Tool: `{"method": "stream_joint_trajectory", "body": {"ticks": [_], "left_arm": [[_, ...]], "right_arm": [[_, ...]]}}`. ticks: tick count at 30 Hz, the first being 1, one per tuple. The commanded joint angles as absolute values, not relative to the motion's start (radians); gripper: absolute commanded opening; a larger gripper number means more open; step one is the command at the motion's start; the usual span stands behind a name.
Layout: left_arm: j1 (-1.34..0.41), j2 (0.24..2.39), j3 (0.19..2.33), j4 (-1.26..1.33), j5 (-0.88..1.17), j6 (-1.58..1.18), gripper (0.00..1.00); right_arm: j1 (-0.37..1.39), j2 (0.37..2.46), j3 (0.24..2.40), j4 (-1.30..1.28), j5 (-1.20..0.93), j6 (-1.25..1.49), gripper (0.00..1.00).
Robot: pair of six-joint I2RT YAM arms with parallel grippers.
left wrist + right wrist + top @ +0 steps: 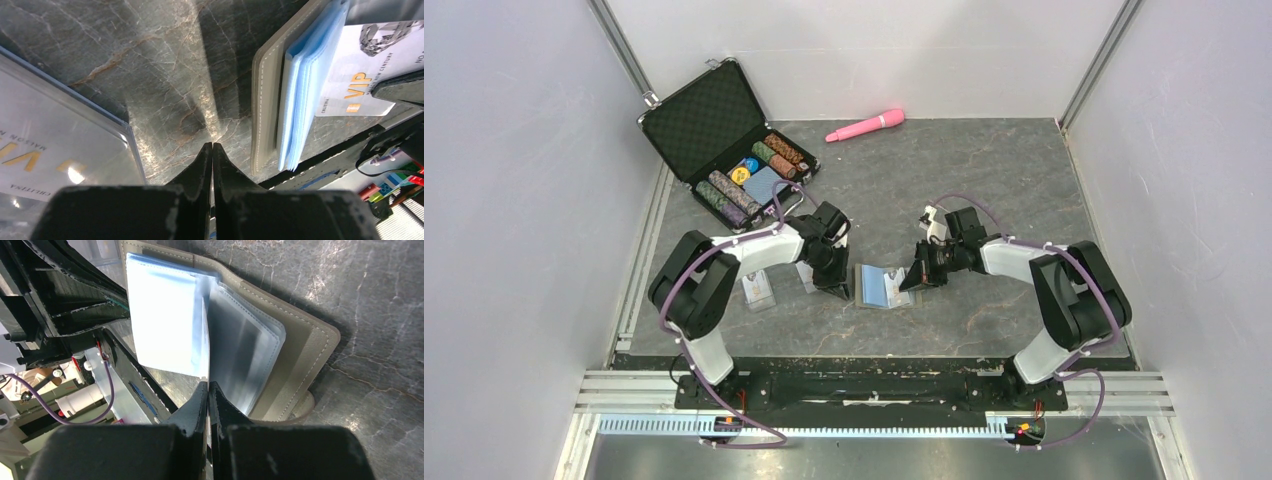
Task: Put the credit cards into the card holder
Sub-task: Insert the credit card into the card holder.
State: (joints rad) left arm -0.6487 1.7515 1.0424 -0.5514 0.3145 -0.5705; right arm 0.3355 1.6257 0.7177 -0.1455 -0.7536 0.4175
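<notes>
One open card holder [882, 288] between closed left fingers [202, 172], right fingers [220, 410].

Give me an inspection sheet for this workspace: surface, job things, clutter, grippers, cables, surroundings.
Surface: dark veined table, nothing spilled seen.
Job's things: card holder lies open, VIP card held over it in the right fingers; second card on the table to its left.
Clutter: open black chip case; pink wand-shaped object.
Grippers: left gripper shut, empty, over bare table; right gripper shut at the holder's leaves.
Cables: purple cables along both arms, off the cards.
Surroundings: white walls, metal frame posts.
</notes>
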Motion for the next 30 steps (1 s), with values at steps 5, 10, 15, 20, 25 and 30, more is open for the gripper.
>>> {"method": "stream_joint_trajectory", "body": {"ticks": [5, 10, 15, 20, 25, 30], "left_arm": [[-0.672, 1.787, 1.092, -0.584, 0.284, -0.502, 0.05], [-0.674, 1.763, 1.130, -0.627, 0.253, -0.487, 0.08], [-0.674, 1.727, 1.174, -0.671, 0.208, -0.474, 0.18], [-0.675, 1.718, 1.195, -0.673, 0.218, -0.472, 0.21], [-0.675, 1.732, 1.188, -0.644, 0.245, -0.475, 0.25], [-0.681, 1.761, 1.177, -0.622, 0.258, -0.479, 0.27]], "right_arm": [[0.332, 1.659, 0.765, -0.146, -0.751, 0.423, 0.00], [0.333, 1.667, 0.784, -0.145, -0.753, 0.431, 0.00], [0.335, 1.682, 0.794, -0.144, -0.753, 0.434, 0.00], [0.339, 1.686, 0.799, -0.144, -0.754, 0.437, 0.00], [0.345, 1.687, 0.798, -0.141, -0.754, 0.440, 0.00], [0.346, 1.688, 0.798, -0.139, -0.755, 0.442, 0.00]]}}
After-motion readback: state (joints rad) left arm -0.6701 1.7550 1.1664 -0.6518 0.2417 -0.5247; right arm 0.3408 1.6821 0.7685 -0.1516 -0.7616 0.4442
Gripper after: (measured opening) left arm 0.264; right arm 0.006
